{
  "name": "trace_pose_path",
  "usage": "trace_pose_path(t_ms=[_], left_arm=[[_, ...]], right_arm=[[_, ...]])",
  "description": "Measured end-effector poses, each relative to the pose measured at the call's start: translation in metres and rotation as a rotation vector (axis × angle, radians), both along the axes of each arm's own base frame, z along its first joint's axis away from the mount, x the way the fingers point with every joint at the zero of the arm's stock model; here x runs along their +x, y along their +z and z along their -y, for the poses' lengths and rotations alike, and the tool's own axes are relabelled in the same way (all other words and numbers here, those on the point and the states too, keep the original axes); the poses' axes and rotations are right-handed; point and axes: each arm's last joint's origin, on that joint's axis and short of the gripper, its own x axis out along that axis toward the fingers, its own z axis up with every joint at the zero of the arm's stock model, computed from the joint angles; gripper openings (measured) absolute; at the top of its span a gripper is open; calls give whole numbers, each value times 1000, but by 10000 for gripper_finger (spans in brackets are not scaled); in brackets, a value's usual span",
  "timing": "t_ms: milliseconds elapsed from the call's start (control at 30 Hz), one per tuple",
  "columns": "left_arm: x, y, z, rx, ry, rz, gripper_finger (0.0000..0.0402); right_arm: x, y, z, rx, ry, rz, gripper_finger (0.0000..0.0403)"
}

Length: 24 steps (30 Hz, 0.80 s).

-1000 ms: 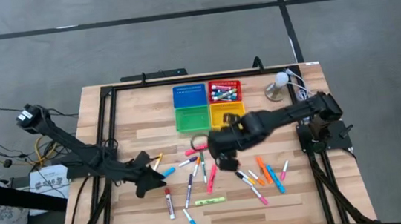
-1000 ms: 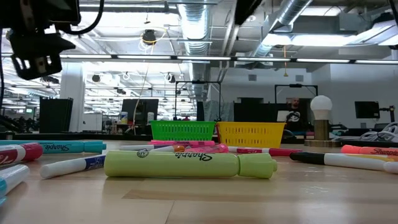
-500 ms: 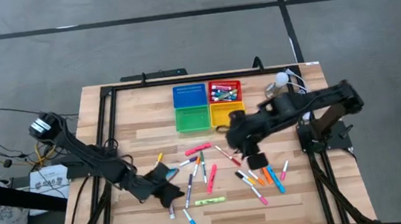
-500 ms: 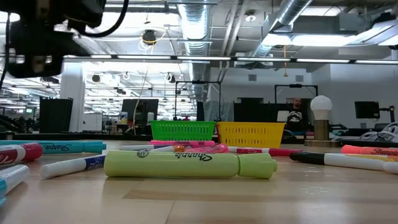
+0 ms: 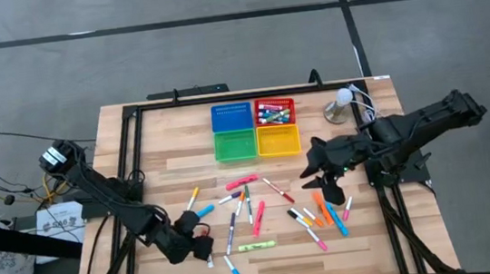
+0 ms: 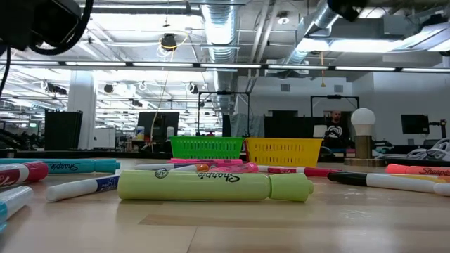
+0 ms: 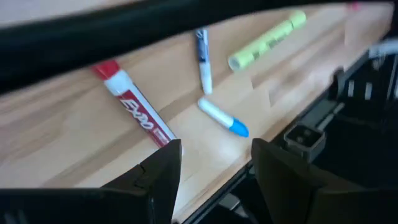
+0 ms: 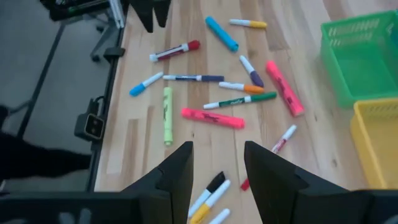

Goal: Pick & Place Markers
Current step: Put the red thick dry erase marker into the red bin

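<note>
Left claw is low over the surface, fingers apart and empty, nothing between them in its wrist view. The red-capped marker lies just ahead of the fingertips, slanted across the gap rather than lined up with it. The blue-tipped marker sits just beyond that, with the thin blue-print marker and the yellow-green highlighter farther out.

Right claw hangs above the surface, also spread and empty. Below and ahead of it: the pink highlighter, the green-capped marker, and a black-and-white one almost under the fingers. Most markers lie loose between the two claws; the red tray already holds several.

Risks, my read:
- Left: the slanted marker means closing now probably pinches one end, so it pivots or rolls out. It also sits close to the surface edge, so a nudge could send it or the blue-tipped one off.
- Right: markers below are crowded and some cross. Coming down there may catch two at once or scatter the neighbours.
- The arms reach toward the same patch of markers, so a collision is possible if both go central.
</note>
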Motion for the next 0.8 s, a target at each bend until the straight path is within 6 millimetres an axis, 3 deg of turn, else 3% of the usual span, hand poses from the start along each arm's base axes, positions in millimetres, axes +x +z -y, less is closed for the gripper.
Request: trace_pose_path(t_ms=[333,567,800], left_arm=[[3,-22,-1,22,125,-120,195],[7,-42,2,29,172,-202,195],[8,-49,2,34,193,-221,195]], right_arm=[[1,-39,-16,48,-6,-53,135],[12,-48,-27,41,29,-54,134],[17,-53,-29,30,34,-67,136]])
